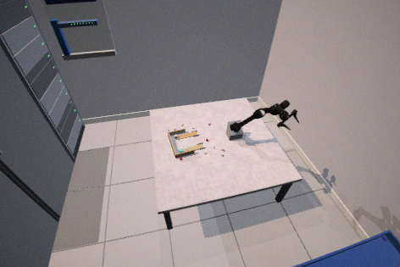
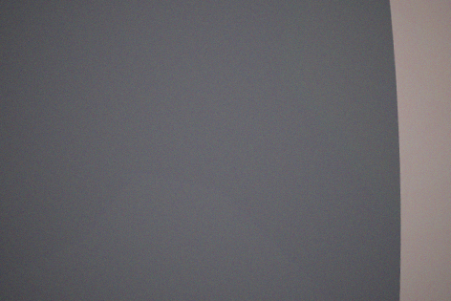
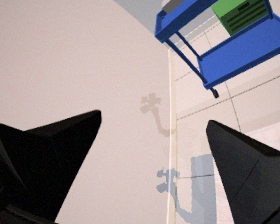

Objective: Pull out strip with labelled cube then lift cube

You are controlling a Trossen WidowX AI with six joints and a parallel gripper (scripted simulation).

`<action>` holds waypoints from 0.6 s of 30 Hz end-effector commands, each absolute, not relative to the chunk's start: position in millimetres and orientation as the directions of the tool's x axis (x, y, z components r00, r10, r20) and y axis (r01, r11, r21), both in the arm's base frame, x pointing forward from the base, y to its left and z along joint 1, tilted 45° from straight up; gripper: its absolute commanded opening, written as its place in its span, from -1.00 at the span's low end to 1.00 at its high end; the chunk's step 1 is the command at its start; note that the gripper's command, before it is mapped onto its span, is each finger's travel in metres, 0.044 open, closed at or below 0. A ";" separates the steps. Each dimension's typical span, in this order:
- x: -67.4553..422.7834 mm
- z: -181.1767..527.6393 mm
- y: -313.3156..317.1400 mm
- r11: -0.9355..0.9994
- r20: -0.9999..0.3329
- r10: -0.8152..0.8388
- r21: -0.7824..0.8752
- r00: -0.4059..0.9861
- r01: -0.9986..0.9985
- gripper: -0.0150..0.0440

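Arm turned away from the strips, claw [image 1: 291, 120] spread apart and empty.
The strips [image 1: 189, 136] lie in a frame mid-surface [image 1: 237, 175], one bearing a cyan cube [image 1: 180, 151], well apart from the claw.

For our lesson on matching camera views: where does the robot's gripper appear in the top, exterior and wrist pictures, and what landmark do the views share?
Top: the gripper is right of centre, past the table's far right edge, jaws wide apart, holding nothing.
Exterior: not in it; only bare wall shows.
Wrist: its two dark fingers fill the lower corners, nothing between them.
Shared landmark: the pale wall, seen in all three views.
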State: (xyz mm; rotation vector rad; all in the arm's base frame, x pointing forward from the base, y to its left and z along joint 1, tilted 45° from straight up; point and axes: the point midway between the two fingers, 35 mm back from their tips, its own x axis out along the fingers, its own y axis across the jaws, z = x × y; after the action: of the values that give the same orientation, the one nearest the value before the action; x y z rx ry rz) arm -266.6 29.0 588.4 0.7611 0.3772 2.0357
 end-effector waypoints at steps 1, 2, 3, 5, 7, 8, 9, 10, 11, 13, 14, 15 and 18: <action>-264.2 589.3 30.7 -0.544 0.370 0.839 0.530 -0.399 -0.650 0.86; -256.8 591.8 35.8 -0.536 0.373 0.843 0.533 -0.387 -0.655 0.86; -244.2 595.6 44.2 -0.522 0.376 0.851 0.537 -0.366 -0.662 0.86; -213.1 603.3 63.1 -0.488 0.383 0.869 0.549 -0.314 -0.679 0.86; -183.0 608.6 79.2 -0.453 0.388 0.883 0.560 -0.264 -0.694 0.86; -171.0 610.1 85.0 -0.439 0.390 0.888 0.564 -0.244 -0.699 0.86; -157.0 611.5 91.4 -0.423 0.391 0.894 0.570 -0.221 -0.705 0.86; -141.1 612.6 98.2 -0.404 0.392 0.899 0.576 -0.194 -0.711 0.86; -136.6 613.5 99.2 -0.398 0.401 0.898 0.568 -0.180 -0.721 0.86; -117.6 615.0 105.0 -0.370 0.417 0.899 0.559 -0.134 -0.742 0.86; -100.0 614.9 111.2 -0.347 0.415 0.904 0.567 -0.105 -0.747 0.86; -82.3 614.1 116.9 -0.324 0.413 0.908 0.575 -0.075 -0.751 0.86; -29.1 608.5 130.6 -0.252 0.403 0.915 0.599 0.015 -0.760 0.86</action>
State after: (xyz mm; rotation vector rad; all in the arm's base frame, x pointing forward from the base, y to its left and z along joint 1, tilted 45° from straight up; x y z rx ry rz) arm -75.6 119.5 613.3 0.8593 0.2475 1.6896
